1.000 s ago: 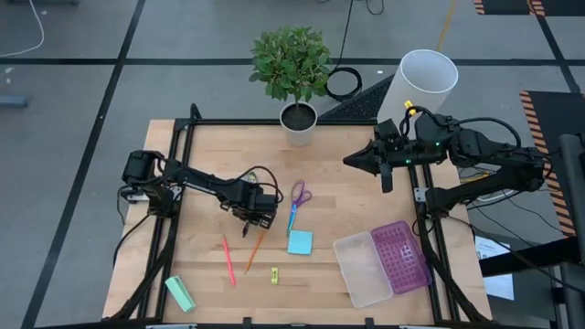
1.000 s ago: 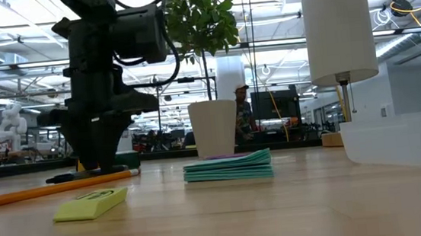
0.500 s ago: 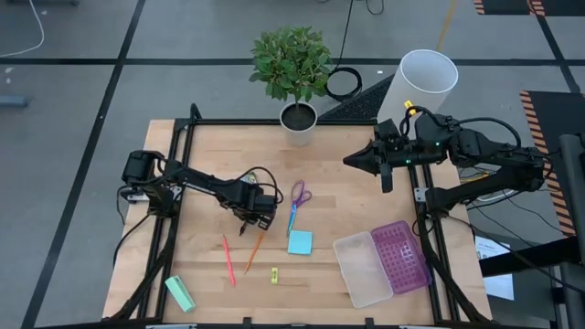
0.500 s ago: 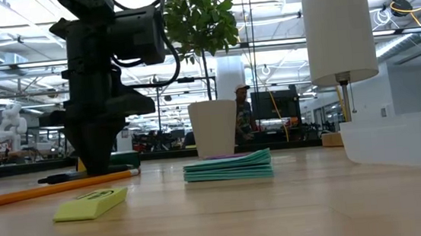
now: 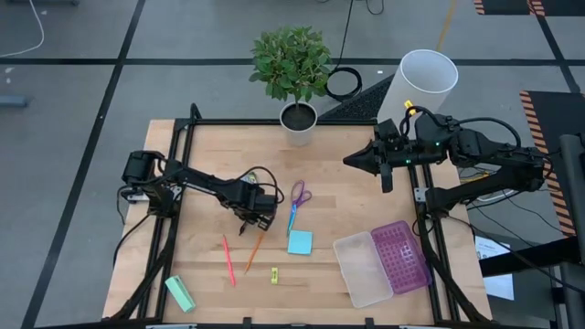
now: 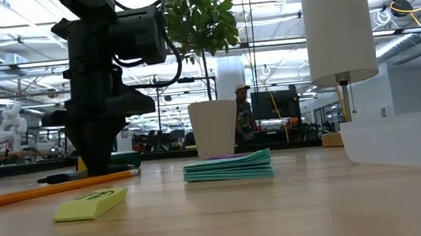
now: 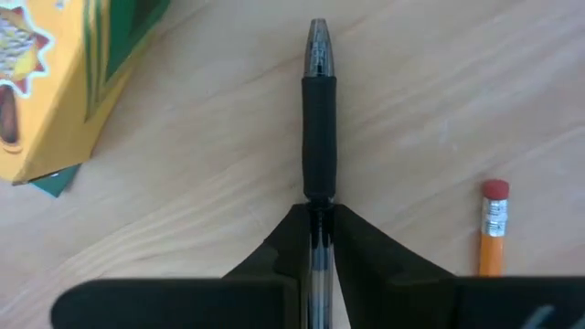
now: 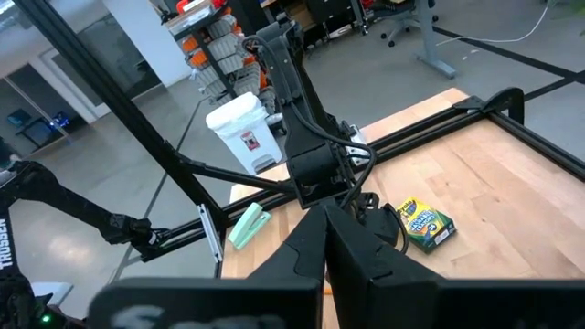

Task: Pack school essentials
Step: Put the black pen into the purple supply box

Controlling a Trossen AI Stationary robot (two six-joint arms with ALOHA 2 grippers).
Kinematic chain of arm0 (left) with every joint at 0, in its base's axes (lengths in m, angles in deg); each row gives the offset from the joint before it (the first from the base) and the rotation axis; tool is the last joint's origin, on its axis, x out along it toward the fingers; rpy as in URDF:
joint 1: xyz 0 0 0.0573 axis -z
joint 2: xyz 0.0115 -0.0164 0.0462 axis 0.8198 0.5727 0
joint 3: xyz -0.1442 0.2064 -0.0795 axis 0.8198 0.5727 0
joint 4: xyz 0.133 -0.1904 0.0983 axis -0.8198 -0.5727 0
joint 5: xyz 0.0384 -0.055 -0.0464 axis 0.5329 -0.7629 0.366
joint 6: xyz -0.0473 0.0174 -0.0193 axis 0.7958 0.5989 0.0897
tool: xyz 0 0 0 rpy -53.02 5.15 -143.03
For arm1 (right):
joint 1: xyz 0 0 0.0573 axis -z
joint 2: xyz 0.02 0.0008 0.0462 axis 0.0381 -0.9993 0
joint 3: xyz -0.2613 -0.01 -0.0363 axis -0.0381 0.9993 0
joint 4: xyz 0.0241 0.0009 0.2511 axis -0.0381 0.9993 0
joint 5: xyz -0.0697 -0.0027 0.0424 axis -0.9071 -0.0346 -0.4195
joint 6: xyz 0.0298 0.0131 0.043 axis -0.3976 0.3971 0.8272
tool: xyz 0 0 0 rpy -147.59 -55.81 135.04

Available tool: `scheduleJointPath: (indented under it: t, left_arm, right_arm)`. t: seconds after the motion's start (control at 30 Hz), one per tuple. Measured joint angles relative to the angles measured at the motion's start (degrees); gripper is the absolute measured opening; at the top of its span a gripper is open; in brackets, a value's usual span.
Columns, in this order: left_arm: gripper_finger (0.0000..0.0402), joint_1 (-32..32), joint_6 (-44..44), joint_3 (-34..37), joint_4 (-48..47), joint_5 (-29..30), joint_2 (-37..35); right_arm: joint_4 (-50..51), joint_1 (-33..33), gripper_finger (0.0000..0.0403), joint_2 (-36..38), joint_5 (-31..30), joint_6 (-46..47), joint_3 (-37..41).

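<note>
From above, taking the potted plant [image 5: 292,64] as the landmark, the left gripper [image 5: 251,217] sits down on the wooden table [image 5: 347,192] forward and a little to the left of the pot, its fingers clenched on the black pen [image 5: 245,225]. The orange pencil [image 5: 255,251] and red pencil [image 5: 228,260] lie just beyond it, farther from the plant, with the purple-handled scissors [image 5: 295,203], the light-blue sticky-note pad [image 5: 300,242] and the tiny yellow piece [image 5: 274,275] trailing away almost straight out from the pot. The clear case with its purple tray [image 5: 381,262] lies open far off to the plant's right, and the right gripper [image 5: 358,160] waits in the air to the right of the plant, fingers pressed together on nothing. The low view shows the left arm standing upright to the left of the white pot [image 6: 214,128], its tip right at the table, the pen [image 6: 67,176] lying flat at its foot and the sticky-note pad [image 6: 228,166] just in front of the pot. The left wrist view shows the fingers [image 7: 364,251] pinching the pen's clear barrel behind the black grip; held off its middle, it could tip or slide out on lifting, and its tip could knock the crayon box [image 7: 55,87] close by. The right wrist view shows that box [image 8: 423,222]; its lettering cannot be read, and "TROSSEN" is partly legible on a frame.
</note>
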Motion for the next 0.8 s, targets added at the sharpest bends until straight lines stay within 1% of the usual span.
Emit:
scheduleJointPath:
  t: [0.13,0.4,0.8]
  left_arm:
    - [0.0041,0.0,0.1,-0.1,0.4,-0.4,-1.9]
    - [0.0041,0.0,0.0,-0.1,0.2,0.0,-8.2]
    - [0.0042,0.4,-3.9,-0.1,-0.4,-0.1,-18.9]
  right_arm:
    - [0.0,0.0,0.0000,0.0,0.0,0.0,0.0]
    - [0.0,0.0,0.0000,0.0,0.0,0.0,0.0]
    - [0.0,0.0,0.0000,0.0,-0.2,-0.1,0.0]
